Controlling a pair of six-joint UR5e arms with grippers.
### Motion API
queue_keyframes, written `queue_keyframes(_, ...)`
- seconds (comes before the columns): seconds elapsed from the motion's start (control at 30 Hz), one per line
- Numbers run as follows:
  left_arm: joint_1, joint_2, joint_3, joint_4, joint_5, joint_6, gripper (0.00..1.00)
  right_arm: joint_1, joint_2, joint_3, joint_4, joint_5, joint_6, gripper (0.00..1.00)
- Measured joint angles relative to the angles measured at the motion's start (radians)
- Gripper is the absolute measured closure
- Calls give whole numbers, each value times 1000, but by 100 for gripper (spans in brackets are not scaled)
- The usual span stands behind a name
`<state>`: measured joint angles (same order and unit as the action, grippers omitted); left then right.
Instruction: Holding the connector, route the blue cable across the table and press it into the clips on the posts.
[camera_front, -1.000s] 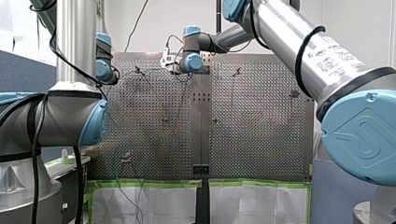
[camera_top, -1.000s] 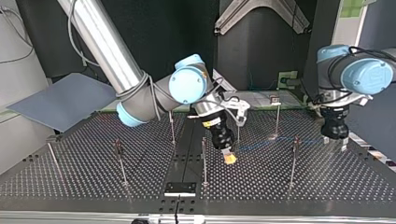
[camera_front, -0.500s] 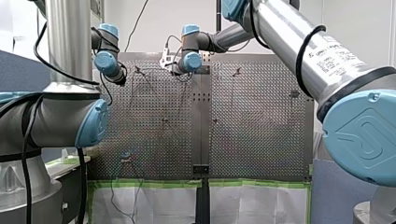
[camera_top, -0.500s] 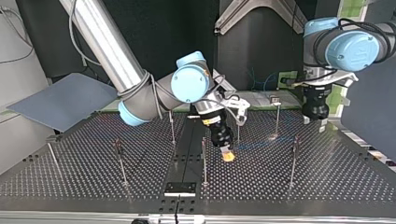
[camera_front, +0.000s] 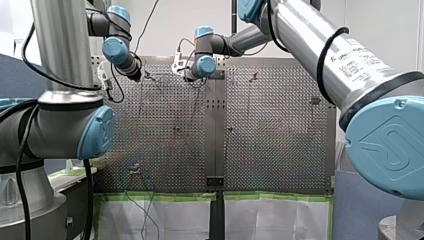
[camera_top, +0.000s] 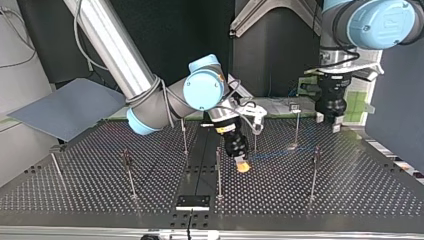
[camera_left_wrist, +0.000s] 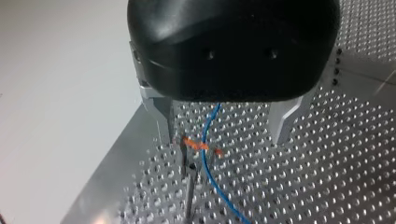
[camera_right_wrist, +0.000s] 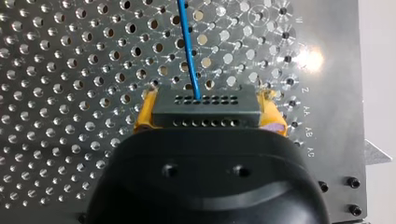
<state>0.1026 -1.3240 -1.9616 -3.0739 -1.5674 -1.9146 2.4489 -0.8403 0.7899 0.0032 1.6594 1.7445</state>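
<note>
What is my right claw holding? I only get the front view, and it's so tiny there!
Observer: In the right wrist view, your right claw is shut on a black connector, with yellow pads on either side of it.
Child: Where's the blue cable?
Observer: The cable comes out of the connector and runs straight ahead of that claw.
Child: Is my left claw holding it too?
Observer: No. The left wrist view shows the left claw open. The cable shows between its metal fingers, touching neither, and crosses an orange clip on a post.
</note>
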Motion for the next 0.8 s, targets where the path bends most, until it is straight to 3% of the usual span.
queue_keyframes(0.27, -44, 41, 17, -2, 43, 54, 0, -1, -1, 0, 4, 0, 2, 100)
queue_keyframes(0.57, -85, -22, 61, -4, 55, 128, 0, -2, -1, 0, 5, 1, 5, 100)
queue_keyframes(0.8, -99, -81, 64, 45, 48, 182, 0, -4, 0, 0, 6, 1, 5, 100)
